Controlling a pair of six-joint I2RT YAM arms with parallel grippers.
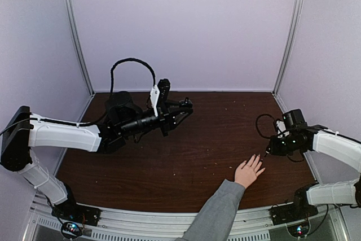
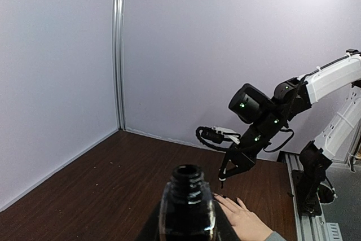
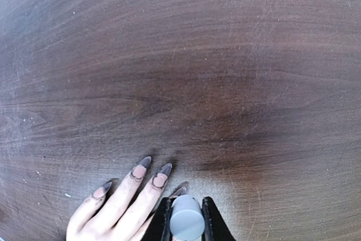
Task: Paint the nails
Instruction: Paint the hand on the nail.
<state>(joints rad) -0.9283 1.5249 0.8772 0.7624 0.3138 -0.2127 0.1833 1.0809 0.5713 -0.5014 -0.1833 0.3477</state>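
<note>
A light-skinned hand [image 1: 248,171] in a grey sleeve lies flat on the brown table, fingers spread. Its long pointed nails [image 3: 166,169] are pale at the base and dark at the tips. My right gripper [image 3: 186,211] is shut on the grey brush cap [image 3: 186,221], directly over one fingertip whose nail [image 3: 180,191] peeks out above the cap. The top view has this gripper [image 1: 268,150] just beyond the fingertips. My left gripper [image 1: 181,108] hovers mid-table, shut on the small dark polish bottle [image 2: 188,207], whose neck is uncapped. The brush bristles are hidden in the right wrist view.
Pale walls with metal corner posts [image 1: 76,32] enclose the table [image 1: 186,162] on three sides. The grey sleeve [image 1: 217,213] crosses the near edge between the arm bases. A black cable [image 1: 132,63] loops above the left arm.
</note>
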